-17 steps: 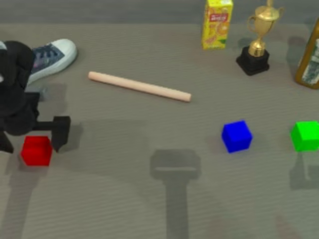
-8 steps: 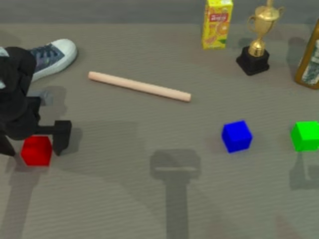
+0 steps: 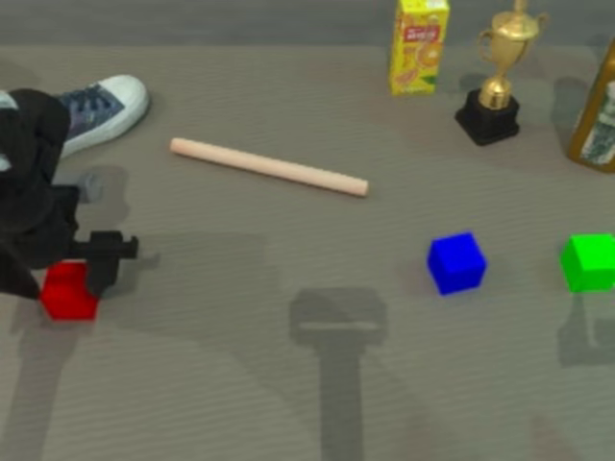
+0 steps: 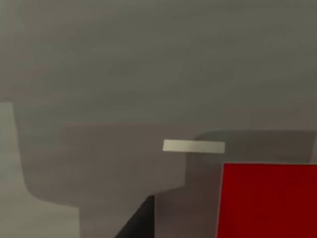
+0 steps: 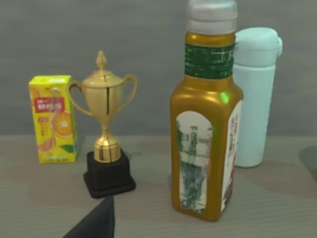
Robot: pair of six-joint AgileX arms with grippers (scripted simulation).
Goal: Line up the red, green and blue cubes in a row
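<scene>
Top view, contents listed from the left edge to the right edge.

Left gripper: far left, lower-middle of the frame, fingers narrowed onto the red cube, one dark finger against the cube's right face. Cube sits on the table, partly under the arm.

Sneaker: upper left, behind the left arm.

Wooden rod: upper centre-left, lying at a slant.

Juice carton: top edge, right of centre, upright.

Blue cube: right of centre, mid-height, well apart from the red one.

Trophy: top right, gold on a black base.

Green cube: right edge, level with the blue cube.

Amber bottle: upper right corner.

Right gripper: out of frame here; a dark finger is visible at the bottom edge of the right wrist view.

Left wrist view: red cube fills the lower right corner.
</scene>
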